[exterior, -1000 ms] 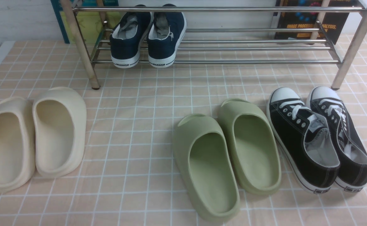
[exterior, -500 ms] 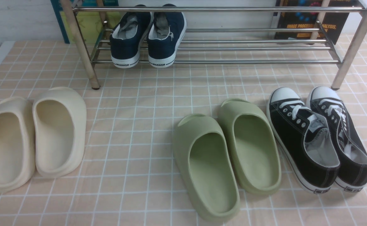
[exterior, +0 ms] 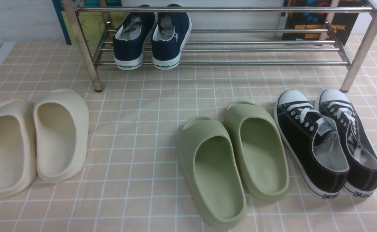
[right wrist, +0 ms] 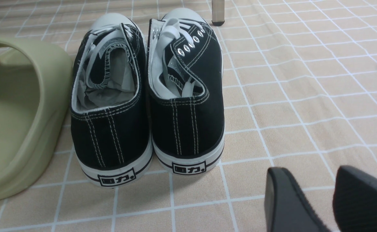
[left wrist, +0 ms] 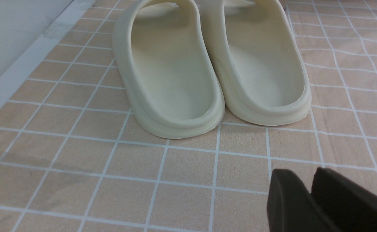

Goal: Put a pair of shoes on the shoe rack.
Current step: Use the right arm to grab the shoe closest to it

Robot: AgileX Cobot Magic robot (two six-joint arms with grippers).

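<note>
The pair of shoes, black canvas sneakers with white toe caps and laces, stands side by side on the checked cloth at the front right: one (exterior: pixel 307 145) and the other (exterior: pixel 352 145), toes toward the shoe rack (exterior: pixel 227 63). The right wrist view looks at their heels (right wrist: pixel 111 135) (right wrist: pixel 188 125). My right gripper (right wrist: pixel 314 175) hovers behind and to one side of them, open and empty. In the left wrist view my left gripper (left wrist: pixel 304 175) hangs over bare cloth behind cream slides, its jaws a narrow gap apart with nothing between. Neither gripper is clear in the front view.
Navy sneakers (exterior: pixel 151 42) sit on the rack's lower shelf at its left end. Olive-green slides (exterior: pixel 233 161) lie just left of the black sneakers. Cream slides (exterior: pixel 33 141) lie at the far left. Books (exterior: pixel 317 22) lean behind the rack. A rack leg (right wrist: pixel 217 13) stands beyond the sneakers' toes.
</note>
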